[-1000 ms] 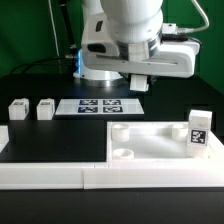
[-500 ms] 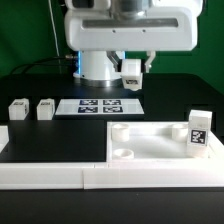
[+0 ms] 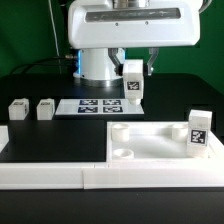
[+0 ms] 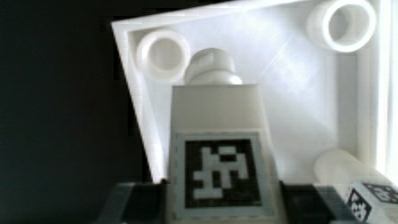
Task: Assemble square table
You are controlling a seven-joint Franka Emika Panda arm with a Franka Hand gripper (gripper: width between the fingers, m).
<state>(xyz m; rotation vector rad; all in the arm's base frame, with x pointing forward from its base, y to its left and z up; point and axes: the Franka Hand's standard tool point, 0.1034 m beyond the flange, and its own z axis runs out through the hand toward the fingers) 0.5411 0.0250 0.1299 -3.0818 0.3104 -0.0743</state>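
My gripper is shut on a short white tagged leg and holds it in the air behind the square slab. The slab lies flat with its round corner sockets facing up. A second leg stands upright at the slab's corner on the exterior view's right. Two more legs stand on the table at the exterior view's left. In the wrist view the held leg hangs over the slab, between my gripper's dark fingers.
The marker board lies flat behind the slab. A long low white border rail runs along the front, with a short piece at the exterior view's left. The robot base stands at the back.
The wrist has turned since a second ago, so the held leg now shows. Over the last second the leg has gone up a little.
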